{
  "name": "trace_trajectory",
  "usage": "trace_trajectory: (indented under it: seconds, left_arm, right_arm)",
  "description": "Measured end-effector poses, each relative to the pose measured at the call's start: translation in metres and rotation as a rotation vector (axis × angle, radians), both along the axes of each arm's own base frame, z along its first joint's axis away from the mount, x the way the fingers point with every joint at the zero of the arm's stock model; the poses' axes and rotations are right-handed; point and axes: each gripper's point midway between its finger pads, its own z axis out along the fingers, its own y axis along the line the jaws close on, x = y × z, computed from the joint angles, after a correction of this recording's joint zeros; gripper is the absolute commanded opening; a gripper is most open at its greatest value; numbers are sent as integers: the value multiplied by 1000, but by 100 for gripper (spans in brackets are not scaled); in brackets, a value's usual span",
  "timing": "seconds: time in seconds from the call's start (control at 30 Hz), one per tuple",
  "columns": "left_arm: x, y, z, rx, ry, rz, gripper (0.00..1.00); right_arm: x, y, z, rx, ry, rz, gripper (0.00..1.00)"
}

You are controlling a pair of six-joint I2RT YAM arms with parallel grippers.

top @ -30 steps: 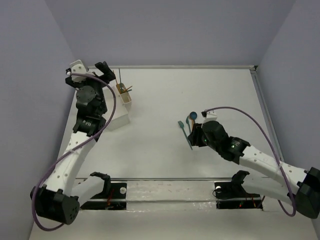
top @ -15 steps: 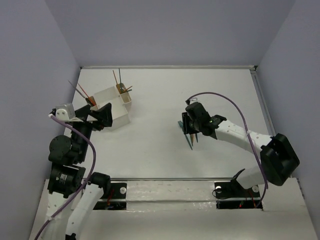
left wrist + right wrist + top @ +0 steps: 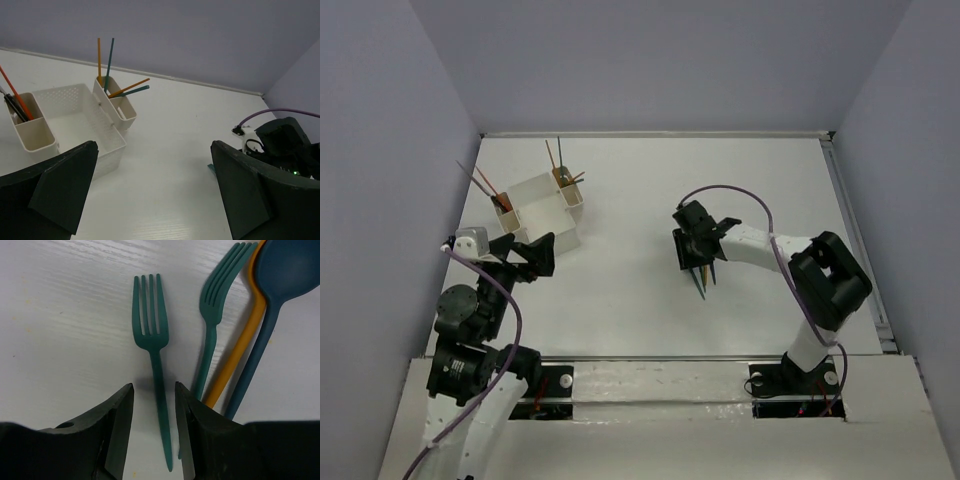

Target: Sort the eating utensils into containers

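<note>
A teal fork lies flat on the table, and my right gripper stands open with one finger on each side of its handle, not touching it. Right of it lie a second teal fork, an orange utensil and a dark blue spoon. From above, the right gripper sits over this utensil pile. The white container stands at the far left, with orange and teal sticks upright in its end compartments. My left gripper hangs open and empty in front of the container.
The container's middle compartment holds nothing, while its left end compartment holds a red stick and dark pieces. A raised rail runs along the table's right edge. The right arm's purple cable loops above the pile.
My left arm has drawn back from the container's far side to its near side, jaws spread wide. My right gripper has settled over the utensil pile, fingers straddling a fork.
</note>
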Motion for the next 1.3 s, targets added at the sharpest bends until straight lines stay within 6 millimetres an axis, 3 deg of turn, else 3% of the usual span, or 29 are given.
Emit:
trace_trajectory:
  seconds: [0.27,0.3,0.53,0.8,0.97,1.1,1.3]
  left_arm:
    - [-5,-8,6,-7,-27,-43,99]
    - [-5,-9,6,-7,-27,-46,99]
    - [-7,-12,6,-4,-30,-62,99]
    - [-8,-13,6,-5,-32,-69,99]
    - [-7,-11,6,-6,-31,-58,99]
    - [-6,-9,6,-7,-30,-43,99]
    - [-6,-3,7,-13,-35,-11,99]
  right_arm:
    - [14,4,-9,-28,11,-13,44]
    - [17,4,-9,-29,10,-14,42]
    - [27,10,-9,-27,3,-15,3]
    - [32,18,-4,7,-19,-10,0]
    - [29,32,23,56,-75,21,0]
    - [26,53,65,147,-162,64,0]
    - [12,108,124,313,-291,177,0]
